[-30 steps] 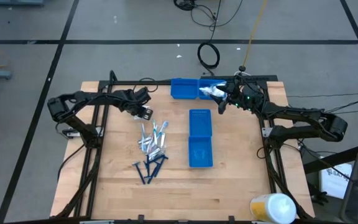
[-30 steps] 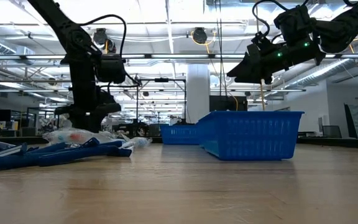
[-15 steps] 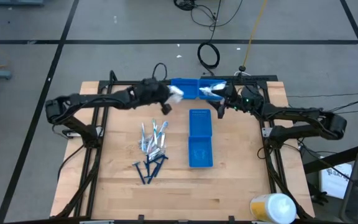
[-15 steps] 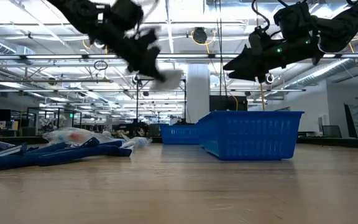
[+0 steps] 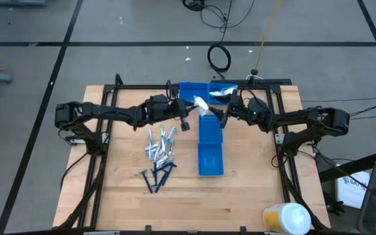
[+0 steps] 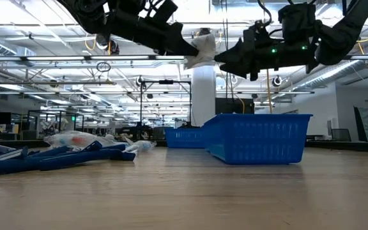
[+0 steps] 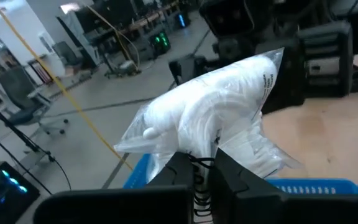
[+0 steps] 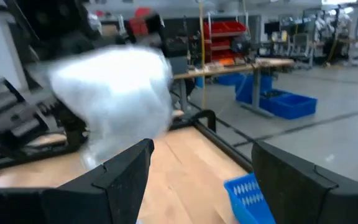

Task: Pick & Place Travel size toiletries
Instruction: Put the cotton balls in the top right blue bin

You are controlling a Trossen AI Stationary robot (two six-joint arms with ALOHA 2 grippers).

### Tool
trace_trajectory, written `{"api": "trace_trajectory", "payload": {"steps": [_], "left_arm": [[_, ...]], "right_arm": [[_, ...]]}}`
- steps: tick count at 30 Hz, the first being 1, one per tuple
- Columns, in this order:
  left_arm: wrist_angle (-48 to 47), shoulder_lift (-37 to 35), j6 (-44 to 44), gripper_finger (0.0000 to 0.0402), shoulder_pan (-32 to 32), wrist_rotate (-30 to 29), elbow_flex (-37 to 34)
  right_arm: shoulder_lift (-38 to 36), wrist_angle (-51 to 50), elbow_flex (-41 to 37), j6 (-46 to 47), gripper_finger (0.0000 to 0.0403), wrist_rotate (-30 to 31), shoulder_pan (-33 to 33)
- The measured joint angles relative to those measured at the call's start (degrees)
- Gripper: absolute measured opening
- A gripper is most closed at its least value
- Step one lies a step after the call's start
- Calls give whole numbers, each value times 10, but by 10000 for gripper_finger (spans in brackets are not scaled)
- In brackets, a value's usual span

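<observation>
My left gripper (image 5: 192, 111) hangs high over the far end of the long blue bin (image 5: 210, 147), shut on a white plastic packet (image 5: 200, 104). The packet also shows in the left wrist view (image 7: 210, 118) and the low view (image 6: 203, 48). My right gripper (image 5: 222, 115) is open, level with the packet on its right; its fingers (image 8: 126, 168) stand short of the packet (image 8: 114, 87). On the table to the left lies a pile of sticks and tubes (image 5: 160, 145), with dark blue razors (image 5: 156, 175) near it. Another white packet (image 5: 223, 93) lies in the far bin (image 5: 191, 93). My left gripper pinches the white packet between its two fingers (image 7: 182, 171) at the packet's lower edge (image 7: 197, 148). The fingers come nearly level from the table's left. The packet is lifted clear and sticks out beyond the fingertips toward my right gripper.
Two blue bins stand in the table's middle: one along the far edge, one running from far to near. A white and yellow container (image 5: 286, 217) sits off the near right corner. Bare wood (image 5: 253, 170) lies right of the long bin and along the near edge.
My left gripper has swung from over the pile toward the table's right, carrying the white packet high up, and now hangs over the far end of the long bin. My right gripper has shifted slightly left and nearer, toward the packet.
</observation>
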Motion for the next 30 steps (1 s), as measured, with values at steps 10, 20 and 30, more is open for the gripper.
{"api": "trace_trajectory", "payload": {"steps": [10, 20, 30], "left_arm": [[-38, 7, 13, 8, 12, -45, 0], [-26, 9, -1, 8, 16, -33, 0], [35, 48, -16, 11, 1, -23, 0]], "right_arm": [[-23, -59, 3, -21, 267, -2, 21], [-16, -64, 20, -11, 268, -2, 30], [58, 14, 40, -12, 267, 1, 44]]}}
